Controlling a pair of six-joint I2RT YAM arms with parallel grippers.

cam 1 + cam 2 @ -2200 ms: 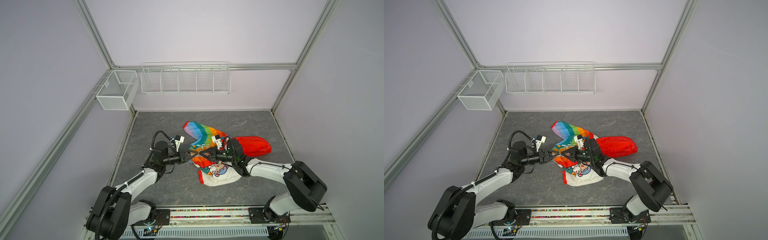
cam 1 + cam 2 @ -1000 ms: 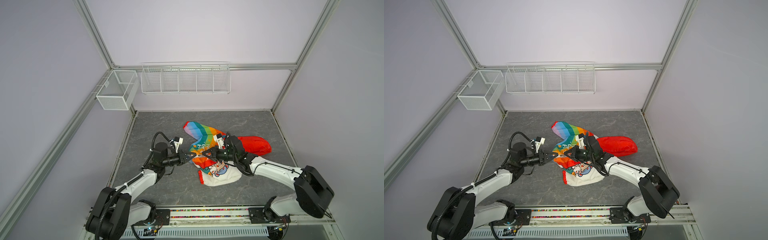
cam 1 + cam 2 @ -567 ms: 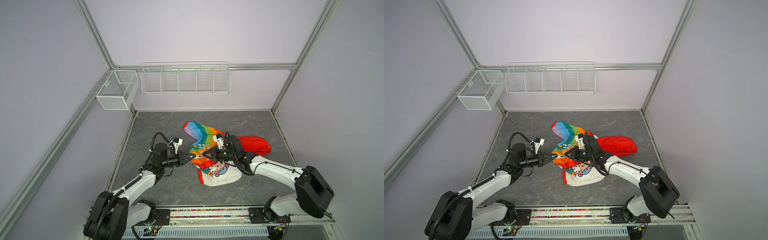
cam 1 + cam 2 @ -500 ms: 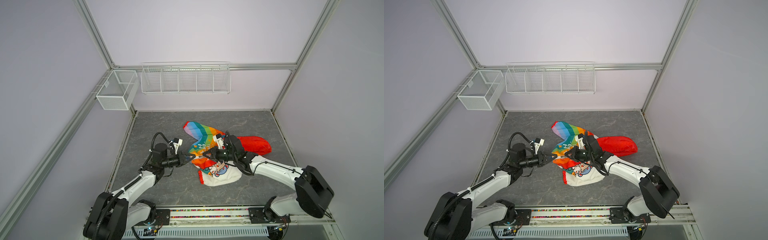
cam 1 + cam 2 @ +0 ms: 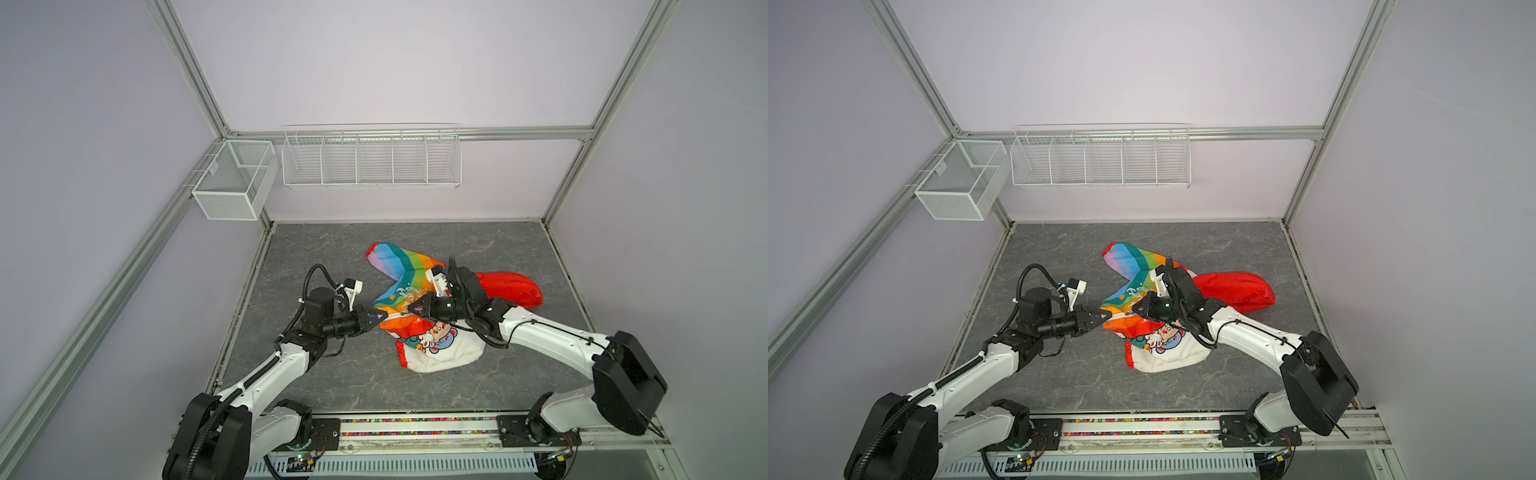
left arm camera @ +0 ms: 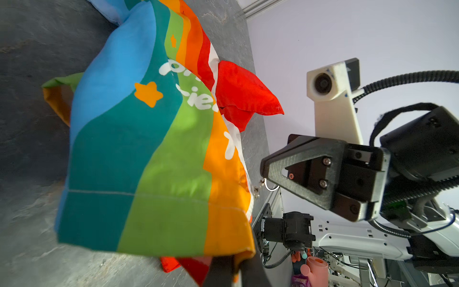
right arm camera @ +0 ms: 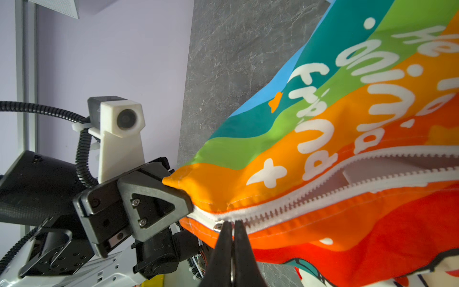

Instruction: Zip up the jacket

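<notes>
The jacket lies crumpled mid-table in both top views, rainbow half up, red hood to the right and white cartoon half toward the front. My left gripper is shut on the orange hem corner and lifts it off the table. Facing it from the right, my right gripper is shut on the metal zipper pull at the hem end of the white zipper. Further along, the two zipper rows part over grey lining. The grippers sit a short gap apart.
A white wire rack hangs on the back wall and a mesh bin on the left wall, both well above the table. Grey marbled tabletop surrounds the jacket. Metal frame posts stand at the back corners and a rail runs along the front.
The grippers, nearly touching two seconds ago, now stand a short way apart. Over the last second the right gripper eased slightly right, away from the left one, which barely moved. Both stayed shut.
</notes>
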